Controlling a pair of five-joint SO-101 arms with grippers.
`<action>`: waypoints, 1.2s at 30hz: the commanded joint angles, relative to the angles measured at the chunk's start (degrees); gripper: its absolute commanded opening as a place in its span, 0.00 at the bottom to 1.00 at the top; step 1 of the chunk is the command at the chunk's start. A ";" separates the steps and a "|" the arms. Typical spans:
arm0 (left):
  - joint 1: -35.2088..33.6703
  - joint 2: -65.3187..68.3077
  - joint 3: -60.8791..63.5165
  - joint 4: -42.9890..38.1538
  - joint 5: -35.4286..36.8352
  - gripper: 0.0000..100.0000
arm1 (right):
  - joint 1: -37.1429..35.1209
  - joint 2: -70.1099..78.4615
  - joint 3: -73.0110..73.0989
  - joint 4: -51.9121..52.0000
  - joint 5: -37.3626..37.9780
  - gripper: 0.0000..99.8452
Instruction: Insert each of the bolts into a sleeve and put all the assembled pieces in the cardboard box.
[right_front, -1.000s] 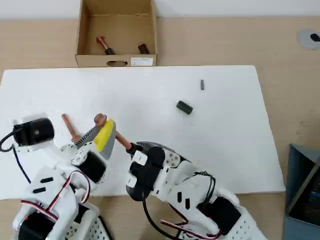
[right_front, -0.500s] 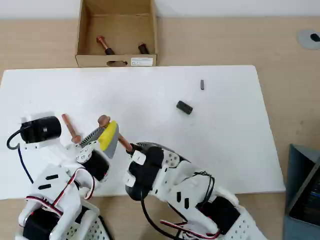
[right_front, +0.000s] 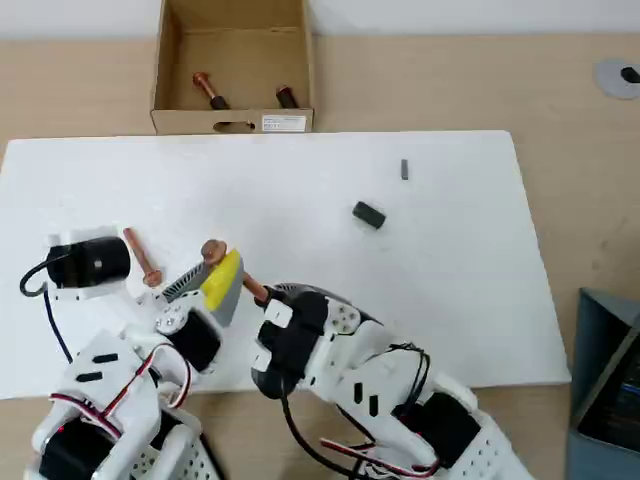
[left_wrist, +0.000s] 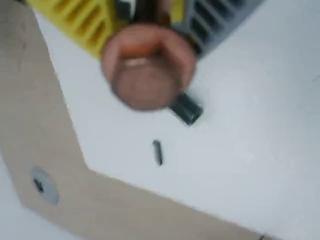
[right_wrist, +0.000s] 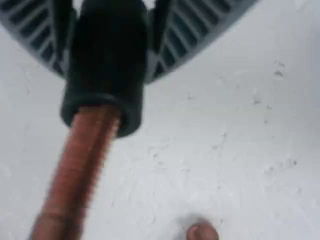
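the left pincer (left_wrist: 150, 12) is clenching a copper bolt (left_wrist: 149, 70) just behind its head, and the right pincer (right_wrist: 107, 25) is gripping a black sleeve (right_wrist: 105, 75) with that bolt's shaft sitting inside. a second bolt (right_front: 142, 257) is lying on the white mat (right_front: 430, 300), well apart from the cardboard box (right_front: 160, 80).

High view: fixed overhead, looking straight down on the bench (right_front: 590, 180), with the cardboard box (right_front: 195, 121) at the far edge and both arm bases at the near edge; widest coverage. Left wrist view: very close behind that arm's fingers (left_wrist: 75, 22), sighting the bolt (left_wrist: 148, 70) head-on, facing out across the white sheet (left_wrist: 260, 125) to the bench edge. It shares with the high view the loose sleeve (left_wrist: 186, 109), thin pin (left_wrist: 158, 152) and round grommet (left_wrist: 41, 185). Right wrist view: closer still, tilted down past the sleeve (right_wrist: 105, 75) onto the sheet.
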 joint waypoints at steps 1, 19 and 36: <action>2.64 -0.13 -1.14 4.75 -0.09 0.00 | -0.40 -7.96 -1.80 -1.76 0.26 0.01; 6.15 -0.04 2.29 11.08 -7.47 0.00 | -0.40 -7.96 -1.71 -1.85 0.35 0.01; 4.92 0.04 2.55 10.64 -7.74 0.19 | -0.40 -7.96 -1.71 -1.85 0.35 0.01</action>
